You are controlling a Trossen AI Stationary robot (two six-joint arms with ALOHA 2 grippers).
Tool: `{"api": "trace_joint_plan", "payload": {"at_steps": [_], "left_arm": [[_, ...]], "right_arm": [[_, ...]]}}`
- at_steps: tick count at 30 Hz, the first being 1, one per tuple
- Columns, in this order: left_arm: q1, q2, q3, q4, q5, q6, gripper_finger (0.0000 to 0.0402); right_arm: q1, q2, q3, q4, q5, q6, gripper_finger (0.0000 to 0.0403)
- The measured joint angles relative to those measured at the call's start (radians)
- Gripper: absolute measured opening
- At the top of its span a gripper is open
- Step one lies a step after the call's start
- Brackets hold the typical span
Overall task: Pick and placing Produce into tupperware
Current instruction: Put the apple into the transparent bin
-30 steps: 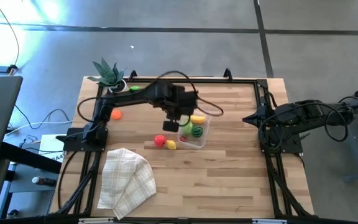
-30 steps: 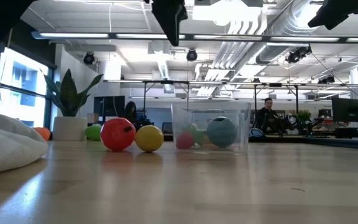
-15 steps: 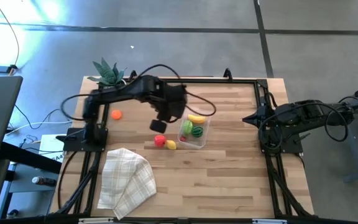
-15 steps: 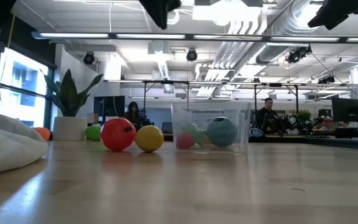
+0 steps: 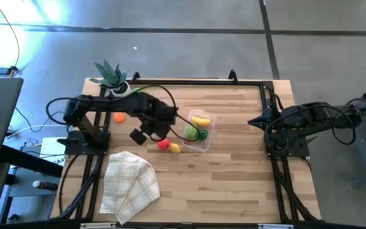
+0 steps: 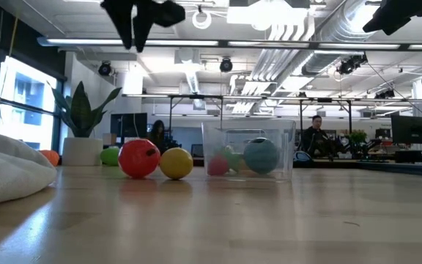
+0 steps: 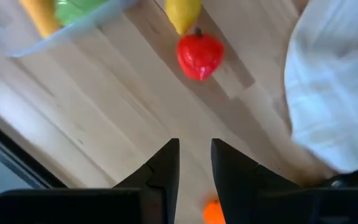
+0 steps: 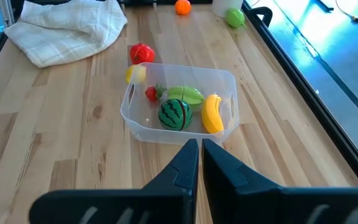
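Left end effector (image 5: pixel 138 135), slightly parted and empty, hangs well above the table.

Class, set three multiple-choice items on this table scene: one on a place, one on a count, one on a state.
1. Where is the red fruit?
A. in the tub
B. on the table beside the tub
C. on the cloth

2. How many pieces lie in the tub?
A. four
B. one
C. seven

3. The left gripper is
A. shut on a banana
B. shut on the cloth
C. open and empty

Key: B, it lies outside the tub wall; A, the banana, melon, light green piece and small red piece; C, only table and part of the orange piece on it show between its fingers.
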Motion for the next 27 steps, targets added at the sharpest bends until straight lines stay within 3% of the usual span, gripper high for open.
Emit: {"api": "trace_joint_plan", "payload": {"at_steps": [11,19,27], "left_arm": [[0.001,0.002,-0.218,0.253,-0.082,0.179,0.0083],[0.000,0.002,-0.225,0.366,0.059,0.279,0.0083],[0.000,0.002,-0.225,0.369,0.063,0.282,0.0083]], "right_arm": [[0.000,0.000,0.000,0.000,0.000,0.000,0.0011],[0.000,0.000,0.000,0.000,0.000,0.000,0.0011],[0.000,0.000,0.000,0.000,0.000,0.000,0.0011]]}}
